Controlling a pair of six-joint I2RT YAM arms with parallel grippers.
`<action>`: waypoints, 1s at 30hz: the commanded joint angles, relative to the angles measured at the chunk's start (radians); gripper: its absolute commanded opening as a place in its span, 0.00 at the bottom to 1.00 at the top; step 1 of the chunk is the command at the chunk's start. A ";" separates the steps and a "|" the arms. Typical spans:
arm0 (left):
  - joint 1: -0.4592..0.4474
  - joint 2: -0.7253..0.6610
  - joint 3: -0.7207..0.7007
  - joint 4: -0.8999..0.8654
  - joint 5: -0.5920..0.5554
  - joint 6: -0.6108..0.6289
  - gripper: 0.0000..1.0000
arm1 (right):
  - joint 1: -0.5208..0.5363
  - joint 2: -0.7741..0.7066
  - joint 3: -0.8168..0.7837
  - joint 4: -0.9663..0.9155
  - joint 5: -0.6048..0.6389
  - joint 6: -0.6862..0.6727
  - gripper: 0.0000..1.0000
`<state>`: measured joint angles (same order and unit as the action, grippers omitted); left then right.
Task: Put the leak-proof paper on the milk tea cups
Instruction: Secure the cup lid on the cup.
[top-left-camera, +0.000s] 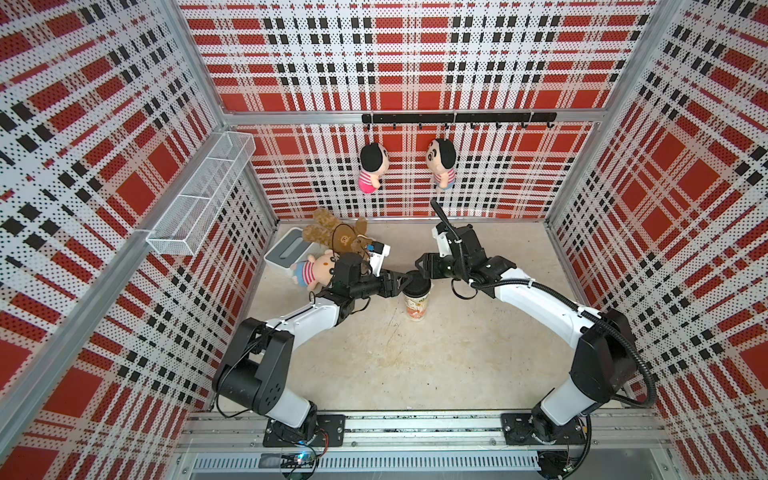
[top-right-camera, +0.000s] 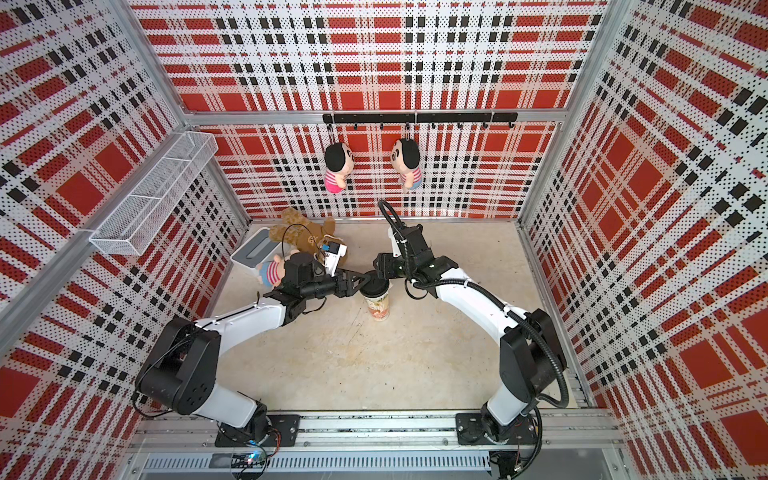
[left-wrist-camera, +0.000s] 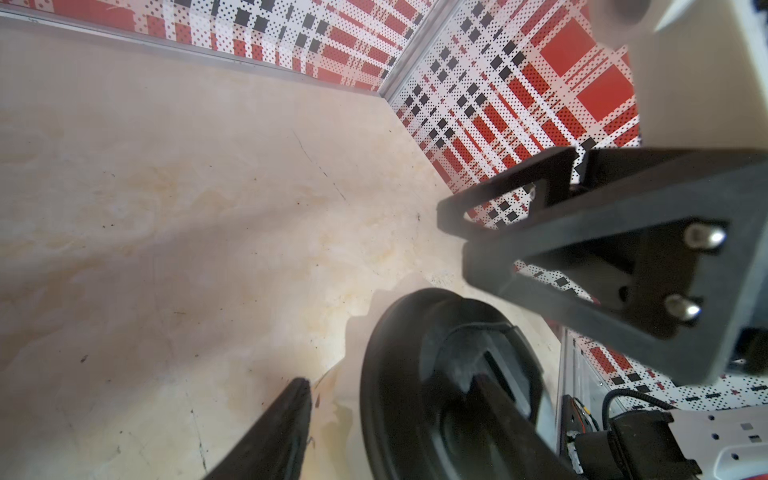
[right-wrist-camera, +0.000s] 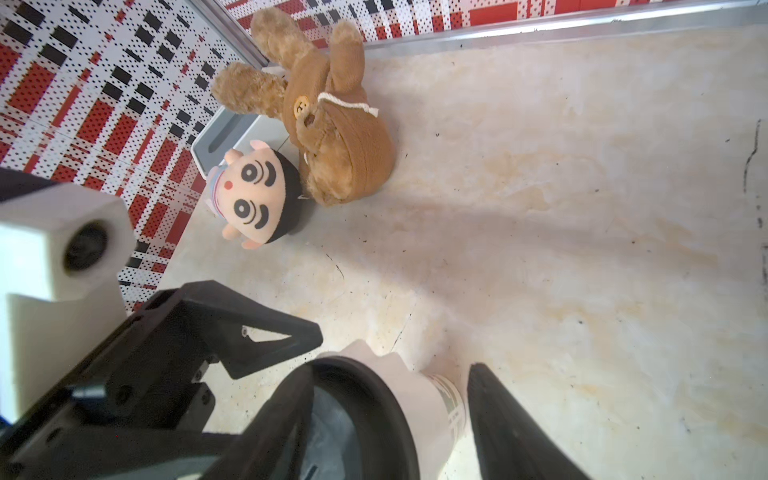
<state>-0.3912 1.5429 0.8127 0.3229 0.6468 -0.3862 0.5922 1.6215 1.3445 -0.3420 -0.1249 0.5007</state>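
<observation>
The milk tea cup (top-left-camera: 416, 307) (top-right-camera: 379, 309) stands upright mid-table, white with orange-red print low on its side. A black round lid (top-left-camera: 417, 286) (left-wrist-camera: 436, 374) caps it. The leak-proof paper (right-wrist-camera: 399, 386) (left-wrist-camera: 374, 307) is under the lid, its white edge hanging over the cup's upper wall. My left gripper (top-left-camera: 405, 280) (left-wrist-camera: 392, 380) is open at the lid's left side, one finger over the lid top and one outside the rim. From the right, my right gripper (top-left-camera: 420, 272) (right-wrist-camera: 392, 368) is open too, one finger above the lid and the other clear of the cup (right-wrist-camera: 452, 409).
A white box with a grey slot (top-left-camera: 286, 249), a brown teddy bear (top-left-camera: 332, 232) and a striped-shirt doll (top-left-camera: 309, 272) lie at the back left of the table. Two dolls (top-left-camera: 372, 168) hang on the back wall. A wire basket (top-left-camera: 199, 195) is fixed to the left wall.
</observation>
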 joint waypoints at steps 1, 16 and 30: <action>-0.009 0.053 -0.046 -0.221 -0.093 0.065 0.63 | -0.011 -0.031 0.005 -0.001 -0.013 -0.014 0.65; -0.011 0.053 -0.043 -0.231 -0.099 0.069 0.63 | -0.088 -0.304 -0.454 0.354 -0.150 0.140 0.55; -0.009 0.060 -0.039 -0.235 -0.102 0.073 0.64 | -0.089 -0.213 -0.468 0.396 -0.213 0.154 0.52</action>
<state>-0.4000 1.5410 0.8200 0.3031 0.6453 -0.3656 0.5053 1.3830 0.8700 0.0338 -0.3202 0.6491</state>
